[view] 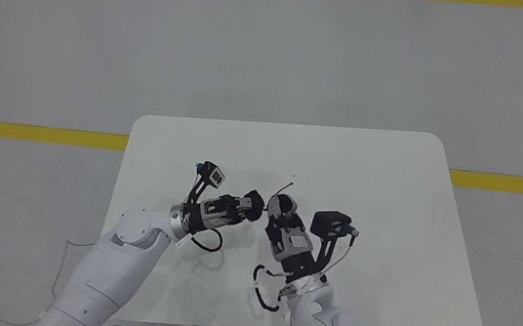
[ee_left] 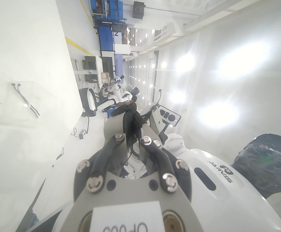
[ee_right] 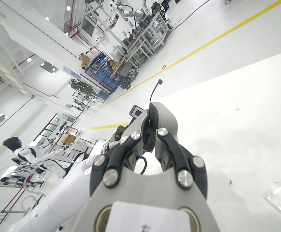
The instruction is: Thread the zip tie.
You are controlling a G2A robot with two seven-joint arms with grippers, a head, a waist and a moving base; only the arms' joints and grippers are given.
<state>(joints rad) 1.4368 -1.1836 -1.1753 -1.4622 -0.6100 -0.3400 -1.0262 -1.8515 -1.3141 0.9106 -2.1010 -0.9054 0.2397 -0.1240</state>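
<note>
A black zip tie point(ee_right: 153, 93) stands out of my right gripper point(ee_right: 151, 123), which is shut on it; its square head point(ee_right: 160, 81) points away from the fingers. In the top view the zip tie point(view: 288, 185) pokes up from the right gripper point(view: 282, 203) above the table's middle front. My left gripper point(view: 255, 201) sits right beside it, tip to tip. In the left wrist view the left gripper point(ee_left: 131, 123) is shut, black pads together, and a thin dark strand point(ee_left: 129, 156) runs out below the pads.
The white table point(view: 387, 179) is bare around both grippers. In the left wrist view two more thin black ties point(ee_left: 25, 100) lie on a clear sheet off to one side. Yellow floor lines run beyond the table edges.
</note>
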